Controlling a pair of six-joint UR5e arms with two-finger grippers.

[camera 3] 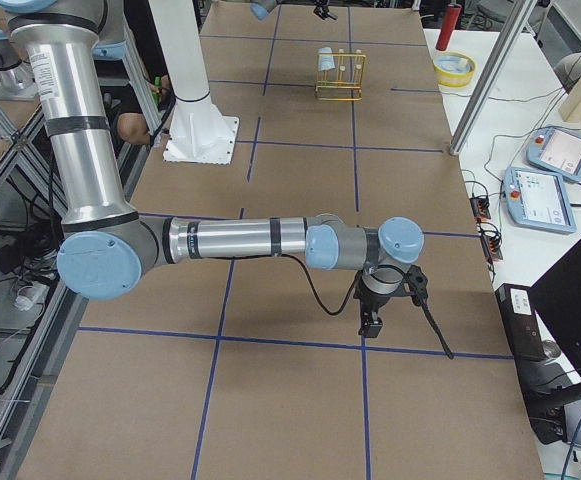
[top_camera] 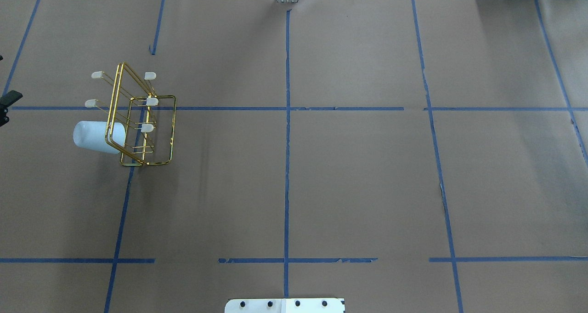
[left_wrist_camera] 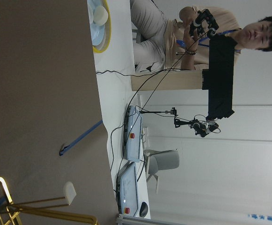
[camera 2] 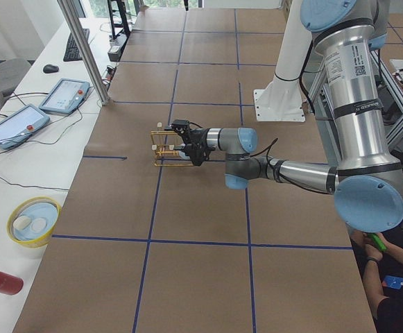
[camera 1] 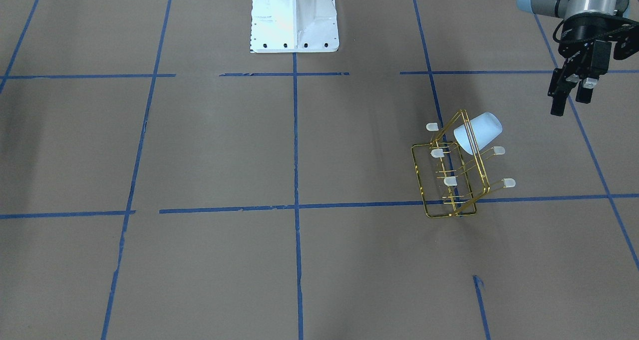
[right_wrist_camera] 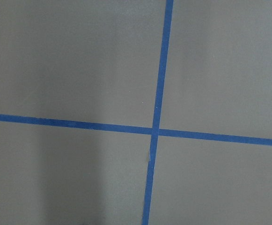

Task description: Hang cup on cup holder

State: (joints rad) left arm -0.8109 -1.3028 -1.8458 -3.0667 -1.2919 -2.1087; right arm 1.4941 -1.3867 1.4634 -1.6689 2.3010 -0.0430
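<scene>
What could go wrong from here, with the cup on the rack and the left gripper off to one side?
1. The cup sits tilted on one thin upper prong of the cup holder; a jolt might slide it off.
2. Its weight is high on one side of the light wire frame, which may tip.
3. The left gripper, open and empty, hangs near that side; a careless move could clip a prong.

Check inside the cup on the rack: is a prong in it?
Cannot see inside: the cup is opaque, its mouth against the cup holder frame. Five capped prongs stand bare; any prong inside the cup is covered.
</scene>
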